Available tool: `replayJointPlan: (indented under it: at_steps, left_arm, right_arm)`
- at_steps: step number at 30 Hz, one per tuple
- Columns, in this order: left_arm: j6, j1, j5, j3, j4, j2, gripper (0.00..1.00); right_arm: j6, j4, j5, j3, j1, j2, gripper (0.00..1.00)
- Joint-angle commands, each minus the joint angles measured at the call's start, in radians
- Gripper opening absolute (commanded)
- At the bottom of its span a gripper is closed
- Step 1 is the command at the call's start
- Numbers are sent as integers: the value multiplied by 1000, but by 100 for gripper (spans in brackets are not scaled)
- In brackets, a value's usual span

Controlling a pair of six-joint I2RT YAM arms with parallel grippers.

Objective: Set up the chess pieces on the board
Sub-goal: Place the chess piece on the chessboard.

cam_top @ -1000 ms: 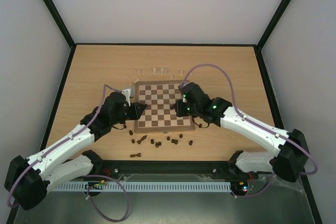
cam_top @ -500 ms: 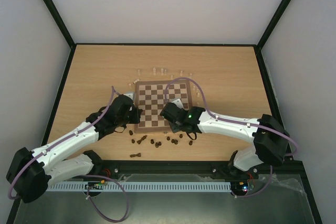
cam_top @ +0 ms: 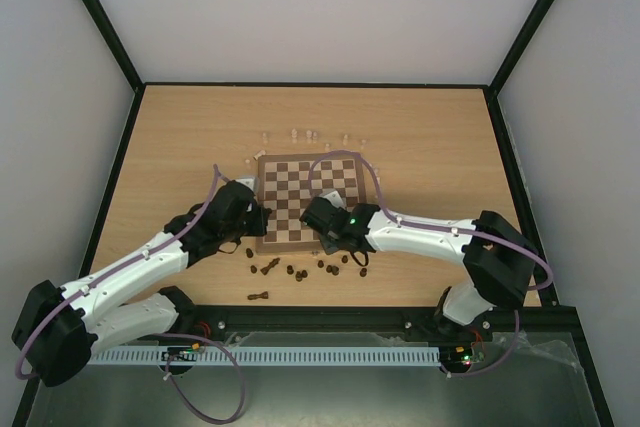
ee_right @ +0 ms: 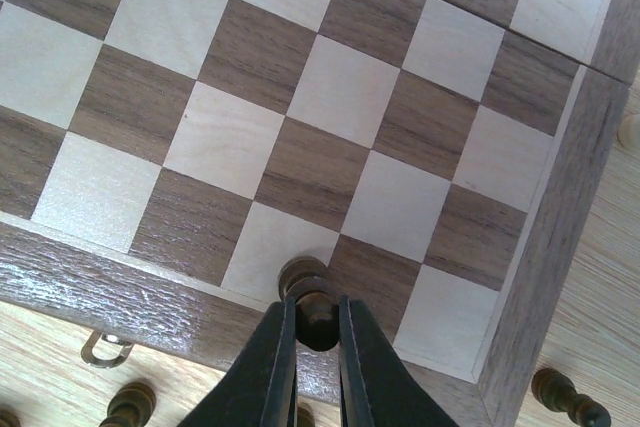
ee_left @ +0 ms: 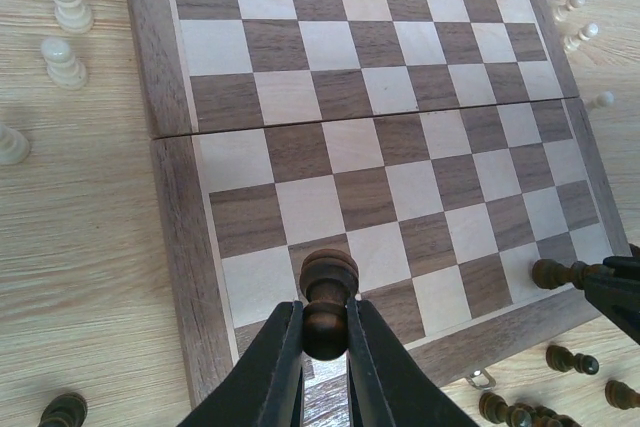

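The board [cam_top: 300, 182] lies mid-table. My left gripper [cam_top: 261, 220] is shut on a dark brown chess piece [ee_left: 328, 292], held just above the board's [ee_left: 400, 87] near-left corner squares. My right gripper [cam_top: 325, 237] is shut on another dark piece [ee_right: 314, 297], upright over a square in the board's [ee_right: 300, 97] near row; it also shows in the left wrist view [ee_left: 612, 292]. Several loose dark pieces [cam_top: 300, 269] lie on the table in front of the board. Several cream pieces [cam_top: 310, 135] stand behind it.
Cream pieces [ee_left: 62, 2] stand left of the board's far part and more [ee_left: 572, 7] at its far right. Dark pieces [ee_right: 565, 395] lie by the board's near-right corner. A small metal clasp [ee_right: 102, 349] sticks out from the board's near edge.
My right gripper swung from the board's far right down to its near edge, then a little left. My left gripper moved nearer the near-left corner.
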Motion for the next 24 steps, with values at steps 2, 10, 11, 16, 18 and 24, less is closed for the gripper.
replayJointPlan:
  at_steps: [2,10,11,16,18,24]
  left_arm:
    - [7,-5,-5,-17,2,1,7]
    - [9,-5,-3,-24,6,1,7]
    - [9,-5,-2,-24,7,1,7]
    - [10,-5,0,-24,9,5,8]
    - [9,-5,-5,-22,4,9,8]
    - [14,-5,-19,14,-39,54,8]
  right_arm:
    - [-11,-1,-3,28,6,33,8]
    - [-14,7,-20,38,7,47,11]
    - [-14,6,-21,39,7,49,11]
    - [-13,-7,-19,44,7,53,20]
    - [-11,-11,-19,46,6,45,26]
    - [-11,-27,-18,47,7,2,37]
